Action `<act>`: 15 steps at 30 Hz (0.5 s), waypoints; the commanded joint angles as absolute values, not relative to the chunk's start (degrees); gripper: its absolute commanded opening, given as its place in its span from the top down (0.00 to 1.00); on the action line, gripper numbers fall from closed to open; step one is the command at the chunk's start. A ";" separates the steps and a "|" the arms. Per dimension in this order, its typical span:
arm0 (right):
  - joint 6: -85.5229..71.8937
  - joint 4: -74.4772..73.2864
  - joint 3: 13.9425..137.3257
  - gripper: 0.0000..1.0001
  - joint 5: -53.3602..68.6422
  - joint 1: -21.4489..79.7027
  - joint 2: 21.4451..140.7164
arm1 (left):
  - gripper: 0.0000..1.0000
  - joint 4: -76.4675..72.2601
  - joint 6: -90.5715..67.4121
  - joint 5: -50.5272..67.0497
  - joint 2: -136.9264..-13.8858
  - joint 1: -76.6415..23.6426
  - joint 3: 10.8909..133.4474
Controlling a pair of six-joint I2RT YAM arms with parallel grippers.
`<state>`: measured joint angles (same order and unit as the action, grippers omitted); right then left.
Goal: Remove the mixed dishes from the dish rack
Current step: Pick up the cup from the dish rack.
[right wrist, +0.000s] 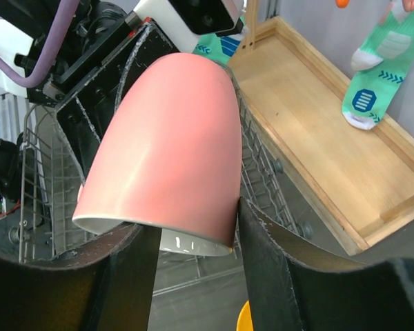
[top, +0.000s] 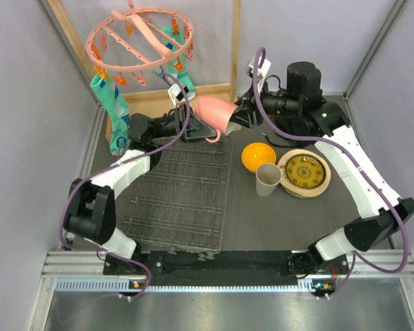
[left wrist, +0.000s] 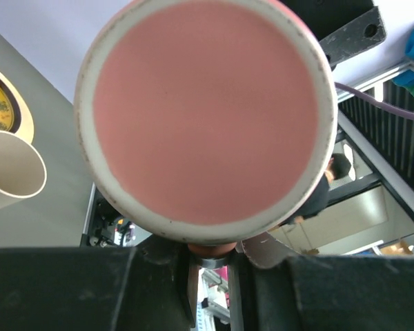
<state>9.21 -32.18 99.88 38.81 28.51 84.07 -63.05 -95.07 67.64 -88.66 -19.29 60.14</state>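
The pink mug (top: 217,114) hangs on its side above the far right corner of the dark wire dish rack (top: 179,200). My left gripper (top: 199,129) is shut on the mug's handle; in the left wrist view the mug's base (left wrist: 207,110) fills the frame above the gripper (left wrist: 214,258). My right gripper (top: 240,118) is open at the mug's rim (right wrist: 165,145): its right finger (right wrist: 276,262) touches the outer wall and its left finger reaches into the opening. The orange bowl (top: 258,156), the beige cup (top: 268,179) and the yellow patterned plate (top: 304,172) stand on the mat right of the rack.
A wooden frame (top: 214,89) with a pink peg hanger (top: 141,38) and green socks (top: 114,110) stands behind the rack. Its wooden base (right wrist: 317,117) lies right of the mug in the right wrist view. Grey walls close in both sides.
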 commanded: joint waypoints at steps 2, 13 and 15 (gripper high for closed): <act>9.23 -29.09 104.67 0.54 39.20 30.67 86.83 | 1.00 -71.89 -97.65 63.81 -84.64 -20.30 60.21; 10.81 -31.73 109.16 0.82 39.11 32.17 89.91 | 1.00 -70.84 -96.59 63.19 -82.35 -21.09 58.36; 10.72 -31.90 109.33 0.86 39.55 32.34 90.26 | 1.00 -70.66 -96.42 63.37 -82.09 -21.18 58.36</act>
<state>12.36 -32.53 106.21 36.84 30.11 89.14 -64.27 -99.66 61.28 -85.32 -19.62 58.06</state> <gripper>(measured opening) 0.199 0.225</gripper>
